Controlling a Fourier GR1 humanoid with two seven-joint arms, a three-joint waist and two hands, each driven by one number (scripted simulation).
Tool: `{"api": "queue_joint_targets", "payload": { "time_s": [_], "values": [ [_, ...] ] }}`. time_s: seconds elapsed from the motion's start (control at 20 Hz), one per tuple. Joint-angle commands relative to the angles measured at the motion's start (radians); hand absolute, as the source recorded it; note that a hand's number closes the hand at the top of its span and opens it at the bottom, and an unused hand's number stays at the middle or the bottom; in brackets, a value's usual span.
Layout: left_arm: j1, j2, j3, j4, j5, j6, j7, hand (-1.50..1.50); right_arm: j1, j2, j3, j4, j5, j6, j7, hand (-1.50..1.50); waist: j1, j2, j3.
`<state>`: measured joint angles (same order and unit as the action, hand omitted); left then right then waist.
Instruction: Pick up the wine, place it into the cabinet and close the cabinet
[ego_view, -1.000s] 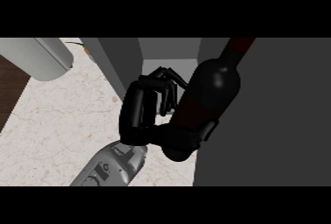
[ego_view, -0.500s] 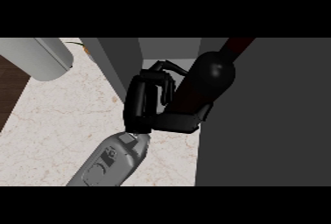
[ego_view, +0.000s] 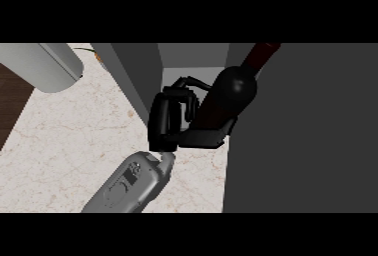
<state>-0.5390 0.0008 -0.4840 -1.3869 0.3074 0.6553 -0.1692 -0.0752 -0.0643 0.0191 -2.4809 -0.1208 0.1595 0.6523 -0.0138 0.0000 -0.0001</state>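
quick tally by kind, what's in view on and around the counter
wine bottle: 1
cabinet: 1
hand (holding the bottle): 1
pale cylinder at upper left: 1
counter: 1
total: 5

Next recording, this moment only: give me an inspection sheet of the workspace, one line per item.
Surface: pale marbled counter, dark floor strip at far left.
Job's things: wine bottle, dark, neck up, at the cabinet opening; dark door panel fills the right.
Clutter: orange object, mostly hidden behind the cabinet's edge.
Hands: one hand curled round the bottle, grey forearm entering from below; which hand cannot be told; other not seen.
Cables: nothing seen.
Surroundings: grey cylinder at top left.
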Motion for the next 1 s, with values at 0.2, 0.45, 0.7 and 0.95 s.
{"api": "queue_joint_targets", "payload": {
  "time_s": [0.2,0.45,0.7,0.95],
  "values": [
    [0.018,-0.001,-0.032,0.158,-0.006,0.003,-0.149,1.50,-0.077,-0.007,-0.014,-0.045,-0.072,-0.034,0.079,-1.50,0.004,0.001,0.000],
    [0.009,-0.001,0.010,0.191,-0.030,0.002,-0.183,1.50,0.034,0.039,0.064,-0.126,-0.004,-0.040,0.054,-1.50,0.003,-0.001,0.000],
    [-0.083,-0.001,0.039,0.252,0.037,0.021,-0.172,1.50,0.023,0.021,0.035,-0.108,-0.030,-0.030,0.048,-1.50,0.000,0.000,0.000],
    [-0.042,0.020,0.166,0.290,0.033,-0.107,-0.230,1.50,-0.048,0.023,0.025,-0.097,-0.040,-0.064,0.091,-1.50,0.008,0.000,-0.001]
  ]
}}
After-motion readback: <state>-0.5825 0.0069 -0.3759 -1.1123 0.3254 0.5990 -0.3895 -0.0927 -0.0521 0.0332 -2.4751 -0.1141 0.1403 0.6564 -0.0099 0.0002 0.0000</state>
